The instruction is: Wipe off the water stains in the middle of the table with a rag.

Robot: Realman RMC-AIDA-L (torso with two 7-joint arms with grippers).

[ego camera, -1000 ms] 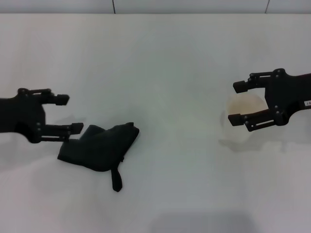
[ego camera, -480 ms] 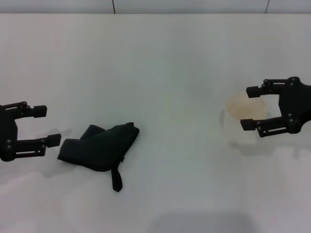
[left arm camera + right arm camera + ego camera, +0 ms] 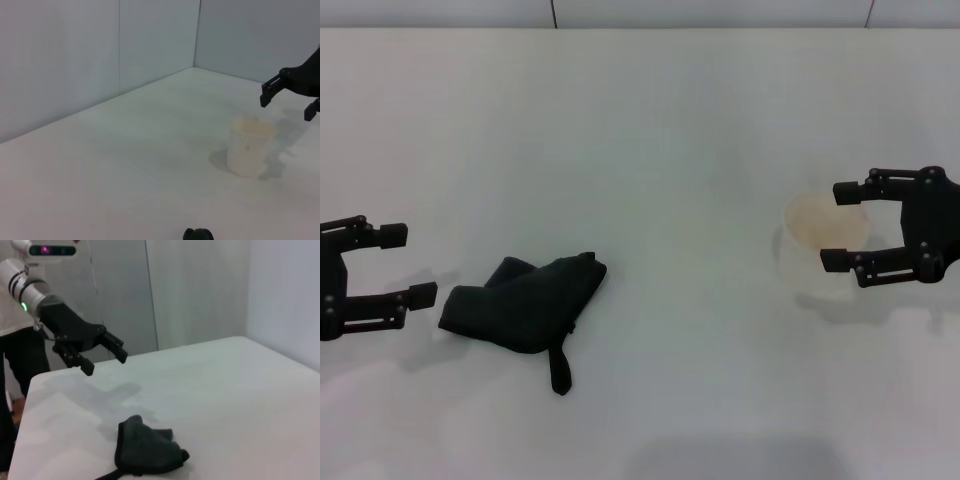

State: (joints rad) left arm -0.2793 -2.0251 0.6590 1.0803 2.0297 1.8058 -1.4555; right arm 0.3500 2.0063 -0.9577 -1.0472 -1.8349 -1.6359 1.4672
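Note:
The rag [image 3: 525,300], a dark lumpy cloth with a short strap tail, lies on the white table [image 3: 650,150] at the left of centre. It also shows in the right wrist view [image 3: 147,450]. My left gripper [image 3: 408,265] is open and empty, just left of the rag and apart from it; the right wrist view shows it above the table [image 3: 106,363]. My right gripper [image 3: 835,227] is open and empty at the right; it also shows in the left wrist view [image 3: 286,105]. No orange blot shows on the table.
A white paper cup [image 3: 800,265] with an orange-tinted inside stands upright at the right, between and just left of my right gripper's fingertips; it also shows in the left wrist view [image 3: 248,150]. Grey walls stand behind the table.
Both grippers have drawn outward. The left one has moved left, away from the rag. The right one has moved right, off the cup. Rag and cup have not moved.

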